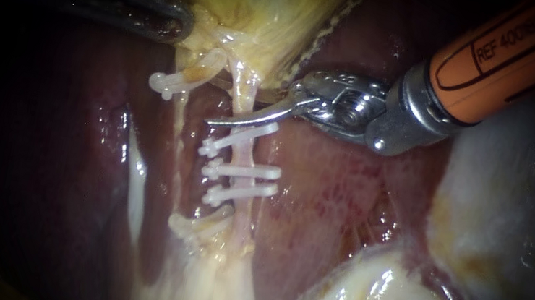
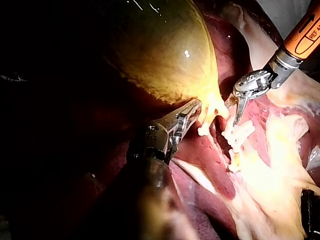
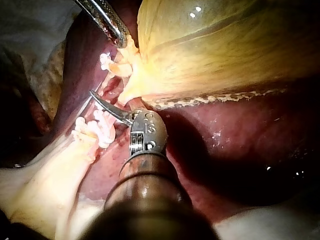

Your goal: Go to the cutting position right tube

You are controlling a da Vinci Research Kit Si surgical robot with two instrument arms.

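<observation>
Though parked right at the pale, thin right tube (image 1: 242, 94), not closed on it. Shiny curved blades of the orange-shafted right instrument (image 1: 230, 110) apart, one lying in front of the tube, the other seemingly passing behind it, nothing pinched. Placed just above the uppermost of three white plastic clips (image 1: 242, 171) crossing that tube.

Dark, slender left instrument (image 1: 176, 22) clamped on the neck of the yellow-green gallbladder (image 1: 271, 4), holding it up so the tube stands stretched over the dark red liver (image 1: 333, 191). Just beside, toward the left instrument, a second pale tube (image 1: 177, 119) with a white clip of its own, clear of the blades.

Judged as the tail end of the approach: blades at the bare stretch between gallbladder neck and top clip. Next move calls for shifting the open jaws down along the tube, past the top clip, to the gap between the clips and confirming in the right wrist view that the far blade tip shows beyond the tube. Calls also for keeping off the top clip and the neighbouring tube, with the pull on the gallbladder steady.
</observation>
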